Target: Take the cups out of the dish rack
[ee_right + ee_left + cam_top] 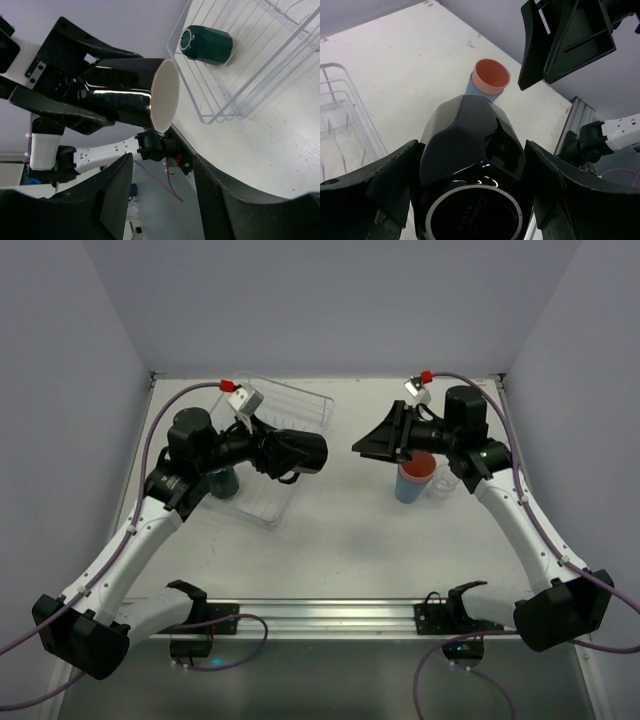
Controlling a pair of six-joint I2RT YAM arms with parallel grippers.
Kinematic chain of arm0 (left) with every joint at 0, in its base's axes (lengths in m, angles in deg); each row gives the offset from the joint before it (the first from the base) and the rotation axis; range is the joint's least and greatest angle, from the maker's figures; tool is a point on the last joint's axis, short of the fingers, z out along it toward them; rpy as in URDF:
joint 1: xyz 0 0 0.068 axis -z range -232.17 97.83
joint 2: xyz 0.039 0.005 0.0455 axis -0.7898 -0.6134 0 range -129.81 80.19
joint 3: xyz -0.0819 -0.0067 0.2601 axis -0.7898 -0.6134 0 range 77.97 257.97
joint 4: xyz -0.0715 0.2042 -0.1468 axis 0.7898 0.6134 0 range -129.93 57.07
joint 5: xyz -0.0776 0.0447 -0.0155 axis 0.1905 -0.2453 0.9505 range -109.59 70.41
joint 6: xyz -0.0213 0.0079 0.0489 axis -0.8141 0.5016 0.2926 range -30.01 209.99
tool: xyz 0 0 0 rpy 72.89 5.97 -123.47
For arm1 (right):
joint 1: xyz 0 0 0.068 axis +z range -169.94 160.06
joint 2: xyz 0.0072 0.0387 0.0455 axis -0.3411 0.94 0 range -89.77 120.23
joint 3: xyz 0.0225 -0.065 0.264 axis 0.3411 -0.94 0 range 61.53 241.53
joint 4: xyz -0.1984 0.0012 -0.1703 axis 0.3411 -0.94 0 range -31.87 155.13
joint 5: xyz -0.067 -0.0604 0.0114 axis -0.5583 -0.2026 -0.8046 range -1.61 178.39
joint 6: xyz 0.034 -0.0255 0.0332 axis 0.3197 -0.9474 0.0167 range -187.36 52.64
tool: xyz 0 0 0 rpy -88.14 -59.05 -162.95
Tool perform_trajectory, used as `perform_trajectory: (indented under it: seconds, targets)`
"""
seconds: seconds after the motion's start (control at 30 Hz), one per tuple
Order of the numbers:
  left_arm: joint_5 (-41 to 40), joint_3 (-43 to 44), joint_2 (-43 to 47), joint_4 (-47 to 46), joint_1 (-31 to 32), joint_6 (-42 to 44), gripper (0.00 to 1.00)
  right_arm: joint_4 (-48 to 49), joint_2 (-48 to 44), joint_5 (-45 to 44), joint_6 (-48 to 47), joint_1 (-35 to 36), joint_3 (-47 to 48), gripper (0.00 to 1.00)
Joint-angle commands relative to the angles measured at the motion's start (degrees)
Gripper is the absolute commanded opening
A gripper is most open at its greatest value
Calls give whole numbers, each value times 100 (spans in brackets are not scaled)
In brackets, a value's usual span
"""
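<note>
My left gripper is shut on the black mug, which lies on its side in the air by the right edge of the dish rack. The mug's base faces the left wrist camera. Its white inside faces my right gripper, which is open, holds nothing and stands a short gap to the mug's right. A dark teal mug lies in the rack. A salmon-pink tumbler sits nested in a light-blue tumbler on the table under the right wrist.
A small clear glass stands just right of the stacked tumblers. The rack's thin wire prongs are at the left of the left wrist view. Grey walls close off the table on three sides.
</note>
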Motion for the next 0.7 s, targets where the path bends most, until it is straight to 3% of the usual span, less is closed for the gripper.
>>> perform_trajectory:
  seconds: [0.0, 0.27, 0.43, 0.47, 0.67]
  targets:
    - [464, -11, 204, -2006, -2, -925, 0, 588, -477, 370, -140, -10, -179, 54]
    - [-19, -782, 64, -3983, -10, -3235, 0, 2281, -1558, 263, -554, -1, -1654, 52]
    - [-485, -1539, -121, -6294, 16, -5158, 0, 4065, -2085, 27, -379, -1, -2674, 51]
    - [-659, -1662, -182, -6864, 16, -5372, 0, 4320, -2104, -26, -361, -1, -2780, 51]
    - [-1266, -2216, -270, -7993, 42, -6129, 0, 5271, -1762, 97, 184, 34, -2895, 49]
